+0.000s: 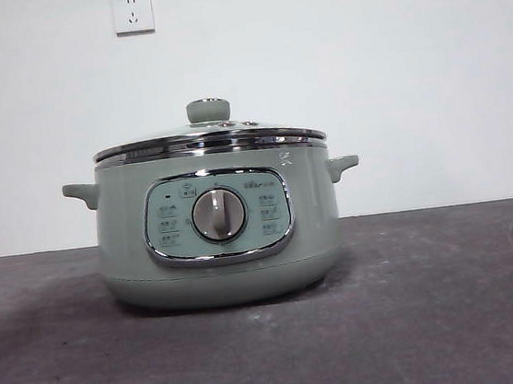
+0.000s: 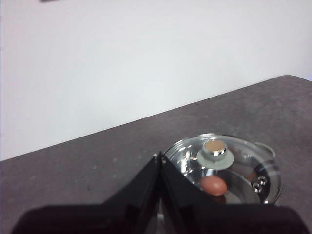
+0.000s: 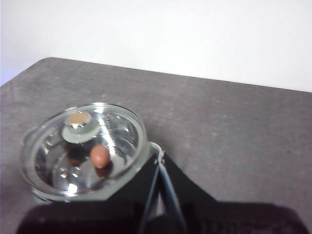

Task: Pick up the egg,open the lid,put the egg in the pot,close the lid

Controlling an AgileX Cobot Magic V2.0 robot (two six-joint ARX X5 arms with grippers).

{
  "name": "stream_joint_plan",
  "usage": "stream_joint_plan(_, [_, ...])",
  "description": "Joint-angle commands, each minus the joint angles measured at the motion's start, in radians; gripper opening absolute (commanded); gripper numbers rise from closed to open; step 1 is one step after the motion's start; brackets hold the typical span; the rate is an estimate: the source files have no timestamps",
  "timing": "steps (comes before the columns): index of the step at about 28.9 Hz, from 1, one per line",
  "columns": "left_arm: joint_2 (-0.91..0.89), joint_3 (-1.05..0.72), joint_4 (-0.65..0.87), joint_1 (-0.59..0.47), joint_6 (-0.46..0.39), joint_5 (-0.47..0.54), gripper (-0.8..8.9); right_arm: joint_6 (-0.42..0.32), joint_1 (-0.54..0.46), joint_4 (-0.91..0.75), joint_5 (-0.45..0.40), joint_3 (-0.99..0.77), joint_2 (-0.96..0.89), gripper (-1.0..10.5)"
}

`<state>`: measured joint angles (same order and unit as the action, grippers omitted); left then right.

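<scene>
The pot (image 1: 220,252) is showing a pale sage green all over its body and both side handles, with a chrome frame ringing a lighter green control panel (image 1: 218,217) and a brushed silver dial (image 1: 218,215) at the centre. The lid (image 1: 209,140) is showing clear glass inside a shiny chrome rim, topped by a sage-green knob (image 1: 208,110) with a tan disc on its crown. The egg (image 3: 100,156) is showing reddish brown through the glass. The desk (image 1: 455,308) is appearing mottled dark grey-brown. The wall (image 1: 363,69) is looking plain white, with white sockets (image 1: 132,11). The left gripper (image 2: 160,161) and the right gripper (image 3: 159,158) are both showing glossy black.
</scene>
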<state>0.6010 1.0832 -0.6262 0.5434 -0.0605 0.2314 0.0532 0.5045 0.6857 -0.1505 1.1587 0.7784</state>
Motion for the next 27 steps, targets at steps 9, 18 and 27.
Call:
stream_joint_plan(9, [-0.269, -0.276, 0.019, -0.001, 0.061, 0.056, -0.08, 0.056, 0.003, -0.124, -0.099, -0.401, -0.385, -0.1])
stream_joint_plan(18, [-0.288, -0.292, -0.15, -0.001, 0.117, 0.054, -0.03, 0.192, 0.003, -0.089, -0.118, -0.418, -0.443, 0.0])
stream_joint_plan(27, [-0.288, -0.292, -0.338, -0.001, 0.117, 0.055, -0.03, 0.192, 0.003, -0.041, -0.117, -0.418, -0.443, 0.0])
